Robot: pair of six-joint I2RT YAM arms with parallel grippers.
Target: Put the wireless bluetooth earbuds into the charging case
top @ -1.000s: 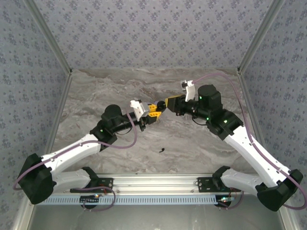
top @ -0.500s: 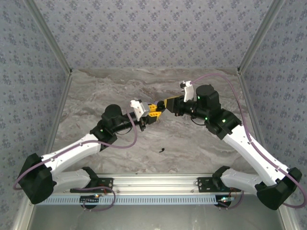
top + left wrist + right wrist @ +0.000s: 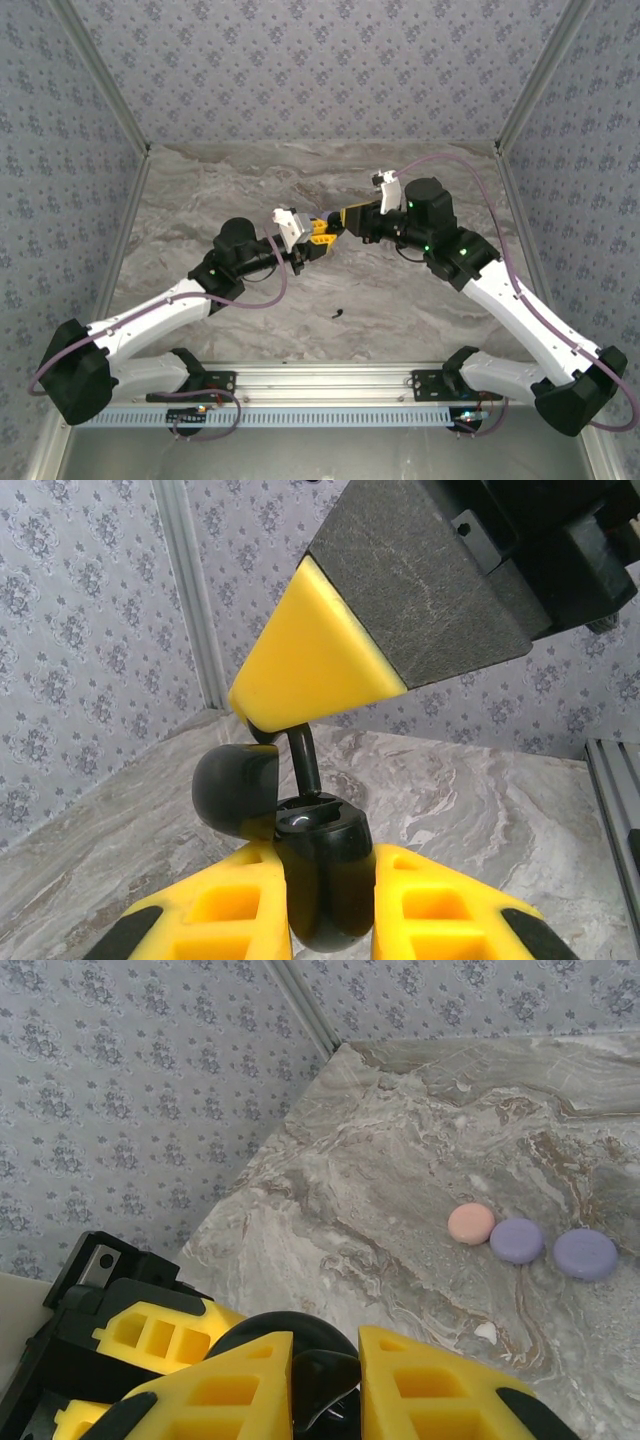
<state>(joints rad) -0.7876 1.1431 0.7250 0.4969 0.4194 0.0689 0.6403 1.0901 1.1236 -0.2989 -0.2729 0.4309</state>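
The right hand (image 3: 341,220) has crept a little to the left, closer to the left hand (image 3: 322,233). It carries its pinched black stemmed earbud (image 3: 302,761) along, at the glossy black round charging case (image 3: 322,880). The right arm's black wrist block (image 3: 425,197) and white camera mount (image 3: 389,187) have shifted left with it.

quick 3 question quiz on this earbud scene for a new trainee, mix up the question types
1. True or false: the left gripper is shut on the black charging case, whose lid is open.
2. Multiple choice: what does the right gripper pinch above that case? A) a black earbud by its head B) a pink earbud C) nothing
3. Fill in: in the right wrist view, ___ round pastel cases lie on the table.

Key: 1 true; 2 A; 3 three (one pink, two lilac)
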